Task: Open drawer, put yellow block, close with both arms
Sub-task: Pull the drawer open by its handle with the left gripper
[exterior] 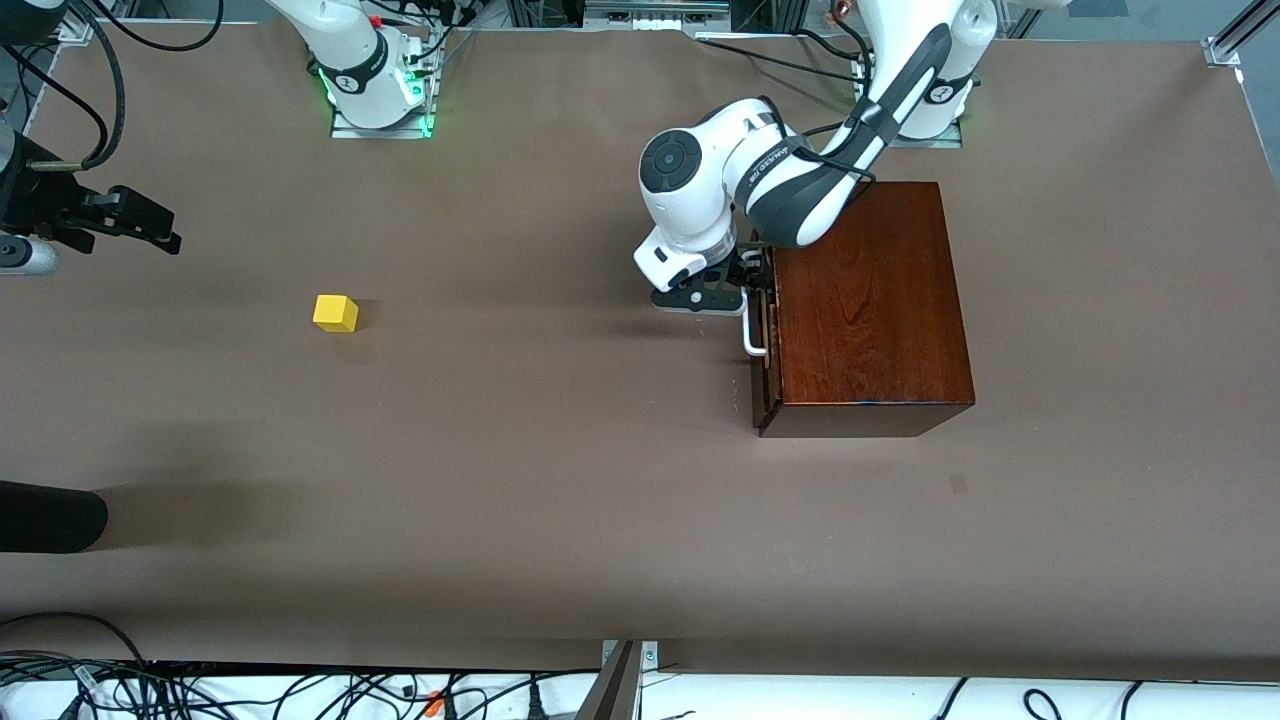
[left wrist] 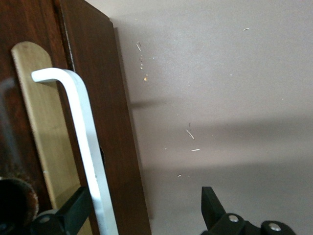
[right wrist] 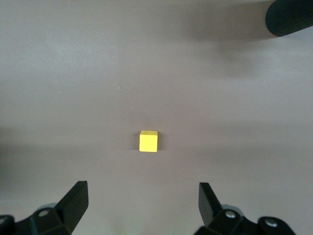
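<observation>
A matte brown table [exterior: 560, 500] fills nearly the whole front view, its surface plain apart from a small darker patch [exterior: 958, 483] toward the left arm's end. Soft shadows lie across it — light falls evenly from above. Along the edge nearest the camera runs a white strip strewn with black cables [exterior: 250, 690]. Aluminium framing [exterior: 640, 15] lines the edge by the bases.
</observation>
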You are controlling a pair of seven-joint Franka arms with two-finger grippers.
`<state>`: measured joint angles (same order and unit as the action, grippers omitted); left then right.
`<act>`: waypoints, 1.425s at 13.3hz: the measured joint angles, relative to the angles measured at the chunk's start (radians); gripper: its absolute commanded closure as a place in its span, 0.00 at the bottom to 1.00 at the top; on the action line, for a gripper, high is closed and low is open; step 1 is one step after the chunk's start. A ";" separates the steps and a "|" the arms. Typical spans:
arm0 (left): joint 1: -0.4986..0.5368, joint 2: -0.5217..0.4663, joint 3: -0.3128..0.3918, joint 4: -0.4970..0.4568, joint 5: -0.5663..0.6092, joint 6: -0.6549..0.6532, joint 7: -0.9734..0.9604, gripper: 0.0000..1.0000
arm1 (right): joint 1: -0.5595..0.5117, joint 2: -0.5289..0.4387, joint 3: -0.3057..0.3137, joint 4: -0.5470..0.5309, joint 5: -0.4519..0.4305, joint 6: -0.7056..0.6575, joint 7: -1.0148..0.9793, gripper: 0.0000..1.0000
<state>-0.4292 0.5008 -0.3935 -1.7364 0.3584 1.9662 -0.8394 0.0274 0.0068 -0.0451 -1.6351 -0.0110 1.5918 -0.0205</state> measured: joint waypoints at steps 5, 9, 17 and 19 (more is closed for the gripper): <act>0.000 0.021 0.001 -0.001 0.000 0.020 -0.018 0.00 | 0.000 0.000 0.000 0.000 0.000 0.000 0.000 0.00; -0.001 0.028 0.003 -0.005 0.001 0.040 -0.025 0.00 | 0.000 0.000 0.000 0.000 0.000 0.000 0.000 0.00; -0.024 0.031 0.006 -0.004 0.020 0.086 -0.098 0.00 | 0.000 0.000 0.000 0.000 0.000 0.000 0.000 0.00; -0.038 0.040 0.007 0.013 0.020 0.093 -0.104 0.00 | 0.000 0.000 0.000 0.000 0.000 0.000 0.000 0.00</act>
<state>-0.4676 0.5411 -0.3863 -1.7234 0.3788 2.0597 -0.9437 0.0274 0.0068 -0.0451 -1.6351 -0.0110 1.5918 -0.0205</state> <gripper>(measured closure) 0.000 0.000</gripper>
